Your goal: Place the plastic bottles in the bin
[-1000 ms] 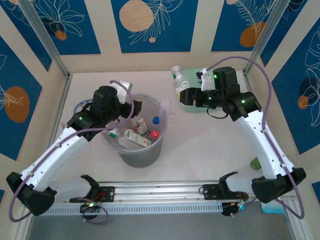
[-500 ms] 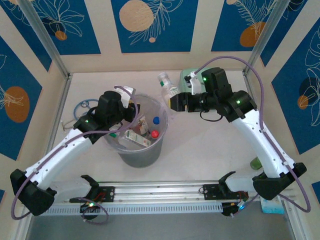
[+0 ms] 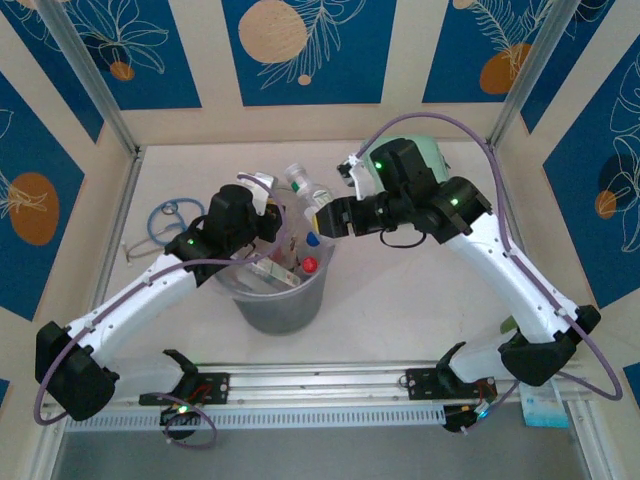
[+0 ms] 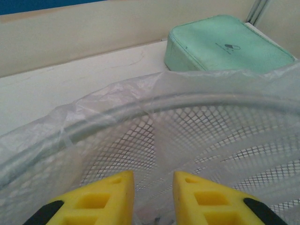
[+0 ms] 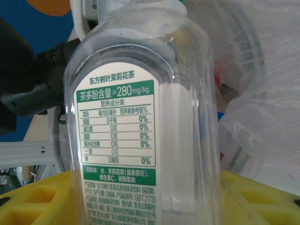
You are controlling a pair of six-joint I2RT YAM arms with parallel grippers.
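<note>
The right claw (image 3: 323, 218) grips a clear plastic bottle (image 3: 304, 190) between its yellow pads (image 5: 267, 201). The bottle is tilted and held at the far rim of the bin (image 3: 285, 310), with its cap pointing away from the bin. Close up, the bottle's white label with green bands carries printed Chinese text and a nutrition table.

The left claw (image 4: 153, 199) is empty and partly open. Its two yellow fingertips (image 4: 105, 199) stand close together over the middle of the bin and point across at the mesh wall opposite.

The bin is a round grey mesh bucket. A clear plastic bag (image 4: 93, 112) lines it and folds loosely over the rim. Inside lie several small bottles (image 3: 275, 272), piled together at the bottom. One shows a blue cap (image 3: 313, 240), another a red cap (image 3: 309, 265), and others show pale labels.

Beyond the bin, to its far right, a flat mint-green pouch (image 4: 225, 44) lies on the table, partly hidden by the right arm. To the left of the bin rests a blue looped tube (image 3: 163, 215).
</note>
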